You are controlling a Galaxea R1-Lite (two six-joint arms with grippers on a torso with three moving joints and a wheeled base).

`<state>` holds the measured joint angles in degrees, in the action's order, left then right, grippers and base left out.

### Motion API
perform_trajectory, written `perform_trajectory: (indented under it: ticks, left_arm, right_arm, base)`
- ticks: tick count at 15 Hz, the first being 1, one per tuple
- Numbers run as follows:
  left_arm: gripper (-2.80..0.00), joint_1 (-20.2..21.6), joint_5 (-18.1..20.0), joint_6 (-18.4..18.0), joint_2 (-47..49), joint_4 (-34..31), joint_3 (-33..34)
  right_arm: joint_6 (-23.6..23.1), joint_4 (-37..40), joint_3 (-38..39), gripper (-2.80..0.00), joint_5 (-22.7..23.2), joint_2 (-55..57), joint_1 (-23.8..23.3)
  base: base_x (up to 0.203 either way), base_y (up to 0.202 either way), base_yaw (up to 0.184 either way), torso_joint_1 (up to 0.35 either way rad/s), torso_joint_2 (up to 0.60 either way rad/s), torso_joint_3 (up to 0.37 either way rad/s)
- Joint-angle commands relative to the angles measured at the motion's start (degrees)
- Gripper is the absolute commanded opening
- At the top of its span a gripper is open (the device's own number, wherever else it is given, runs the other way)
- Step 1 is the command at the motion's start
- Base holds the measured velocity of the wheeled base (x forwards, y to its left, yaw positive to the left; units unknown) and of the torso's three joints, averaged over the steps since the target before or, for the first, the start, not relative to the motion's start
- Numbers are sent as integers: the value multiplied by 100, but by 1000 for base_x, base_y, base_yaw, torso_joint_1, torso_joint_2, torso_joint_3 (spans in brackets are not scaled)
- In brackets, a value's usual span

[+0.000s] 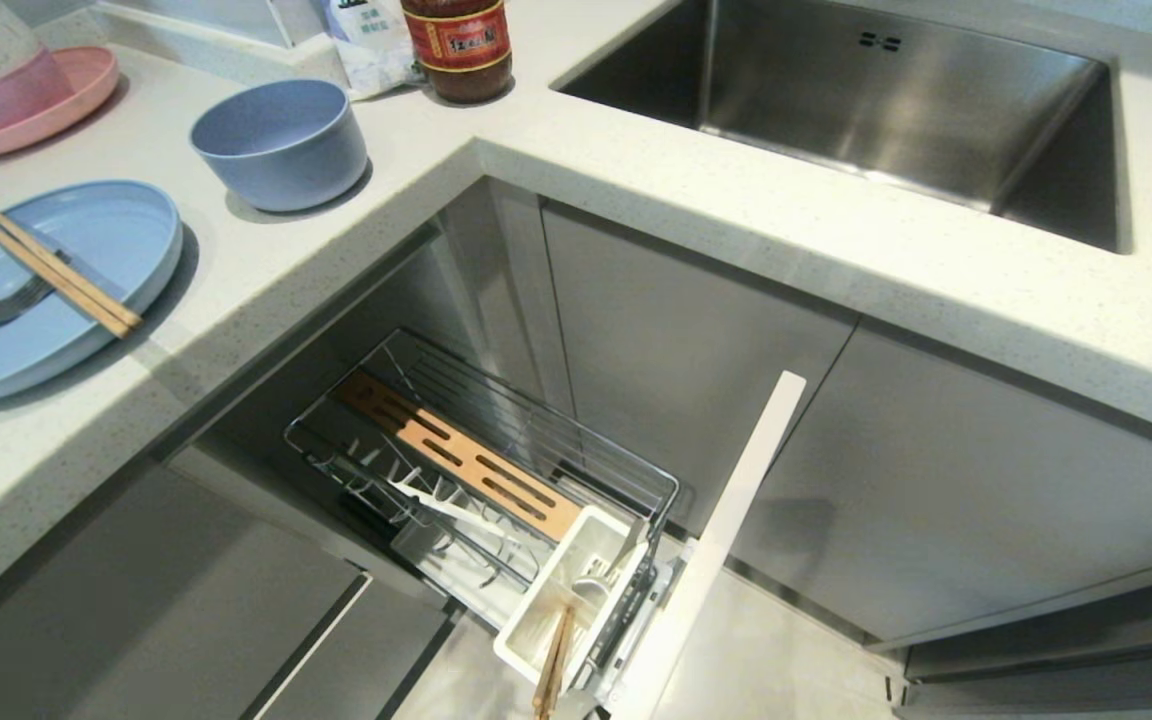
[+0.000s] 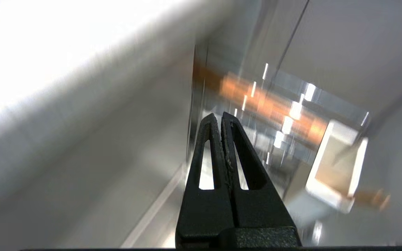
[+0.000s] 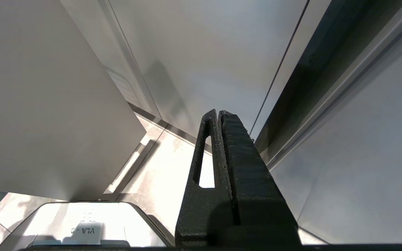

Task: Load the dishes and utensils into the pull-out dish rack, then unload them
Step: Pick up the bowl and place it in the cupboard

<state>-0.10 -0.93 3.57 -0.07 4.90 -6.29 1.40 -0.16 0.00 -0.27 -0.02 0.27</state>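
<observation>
A pull-out dish rack (image 1: pixel 496 470) stands open below the counter (image 1: pixel 636 190), while on the far left a blue plate (image 1: pixel 116 240) carries a fork (image 1: pixel 1 308) and chopsticks (image 1: pixel 56 272), a blue bowl (image 1: pixel 281 140) sits beside it, and the left gripper (image 2: pixel 219 116) and right gripper (image 3: pixel 219 113) are both clenched, empty.

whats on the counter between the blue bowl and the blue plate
Nothing: in the head view the stretch of white counter between the blue bowl and the blue plate is bare.
</observation>
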Motion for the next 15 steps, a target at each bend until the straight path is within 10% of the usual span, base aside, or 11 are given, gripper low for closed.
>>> perform_trajectory:
  ticks: [1, 6, 11, 15]
  left_arm:
    - [-280, 1, -1, -47, 8, -441, -1101]
    - [-280, 10, 32, -497, 958, -2456, -4098]
    - [-280, 440, 201, -603, 3659, -2434, -6553]
    - [-280, 608, 208, 850, 5317, -2187, -7782]
  right_arm:
    - [0, -2, 9, -280, 0, -24, 2]
    - [0, -2, 9, -280, 0, -18, 5]
    - [0, -2, 9, -280, 0, -23, 0]
    - [0, -2, 9, -280, 0, -24, 1]
  base:
    - [0, 0, 0, 0, 0, 0]
    - [0, 0, 0, 0, 0, 0]
    - [0, 0, 0, 0, 0, 0]
    - [0, 0, 0, 0, 0, 0]
